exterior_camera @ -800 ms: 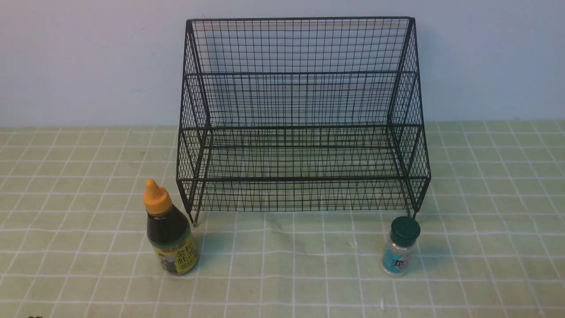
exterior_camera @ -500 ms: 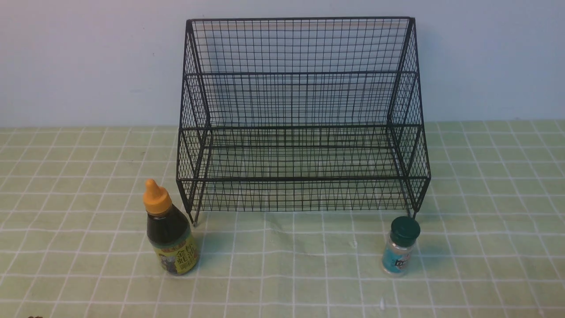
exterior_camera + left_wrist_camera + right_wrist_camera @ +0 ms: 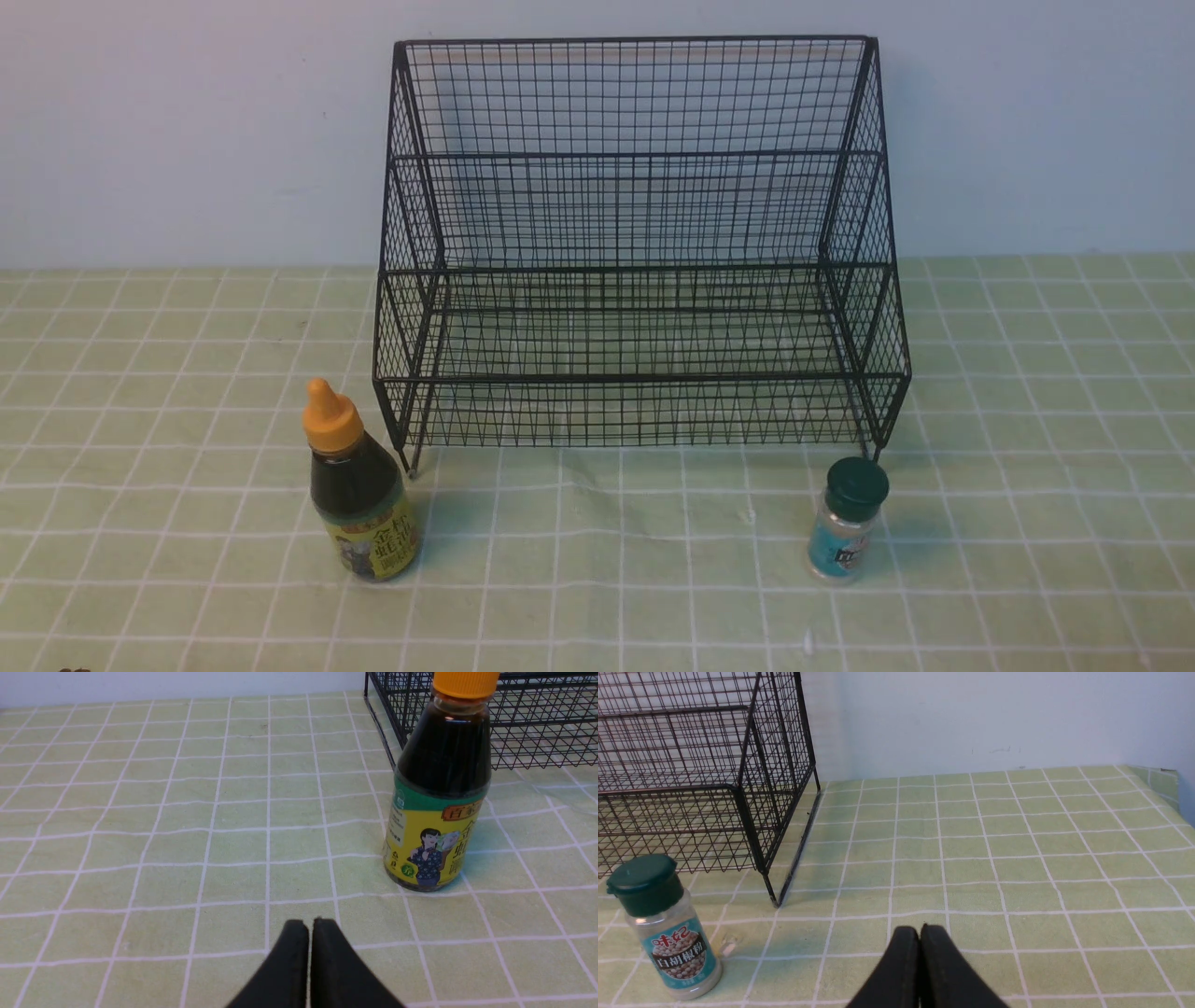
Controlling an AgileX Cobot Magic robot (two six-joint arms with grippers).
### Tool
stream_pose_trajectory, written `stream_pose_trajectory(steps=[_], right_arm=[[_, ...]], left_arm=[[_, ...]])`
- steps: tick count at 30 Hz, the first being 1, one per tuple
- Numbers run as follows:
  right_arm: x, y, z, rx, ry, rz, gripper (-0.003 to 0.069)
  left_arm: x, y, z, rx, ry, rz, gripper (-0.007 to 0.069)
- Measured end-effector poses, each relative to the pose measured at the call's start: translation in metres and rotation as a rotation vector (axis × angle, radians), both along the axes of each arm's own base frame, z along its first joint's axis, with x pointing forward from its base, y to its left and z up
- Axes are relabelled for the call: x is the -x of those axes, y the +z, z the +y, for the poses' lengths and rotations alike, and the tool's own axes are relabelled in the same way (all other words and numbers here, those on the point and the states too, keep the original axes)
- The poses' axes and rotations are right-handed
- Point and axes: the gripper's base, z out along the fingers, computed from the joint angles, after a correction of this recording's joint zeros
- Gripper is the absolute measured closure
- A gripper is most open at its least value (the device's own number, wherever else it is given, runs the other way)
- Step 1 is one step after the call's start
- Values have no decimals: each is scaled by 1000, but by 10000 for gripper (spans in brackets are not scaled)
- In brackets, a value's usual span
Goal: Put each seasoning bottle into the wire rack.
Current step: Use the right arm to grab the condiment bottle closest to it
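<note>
The dark-sauce squeeze bottle (image 3: 359, 490), with orange conical cap and yellow-green label, stands upright on the cloth by the wire rack's (image 3: 635, 252) front left leg. It also shows in the left wrist view (image 3: 439, 798). The small clear shaker (image 3: 848, 519), with dark green lid and blue label, stands upright by the rack's front right leg and shows in the right wrist view (image 3: 663, 926). The black rack holds nothing. My left gripper (image 3: 309, 924) is shut and empty, short of the sauce bottle. My right gripper (image 3: 919, 930) is shut and empty, to the right of the shaker. Neither gripper shows in the front view.
A light green checked cloth (image 3: 616, 579) covers the table up to a pale wall behind the rack. In the right wrist view the cloth's far right edge (image 3: 1169, 784) shows near the wall.
</note>
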Motion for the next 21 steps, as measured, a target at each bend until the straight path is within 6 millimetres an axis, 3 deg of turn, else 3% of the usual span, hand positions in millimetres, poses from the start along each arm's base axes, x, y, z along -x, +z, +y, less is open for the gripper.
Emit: stream_pose_trajectory(steps=[8, 16, 21], right_arm=[[0, 1, 1, -2, 7, -20, 673], [0, 33, 3, -532, 26, -366, 673], [2, 43, -1, -644, 19, -484, 673]], left_arm=[[0, 0, 0, 0, 0, 0, 631], [0, 0, 0, 0, 0, 0, 631], [0, 0, 0, 0, 0, 0, 631]])
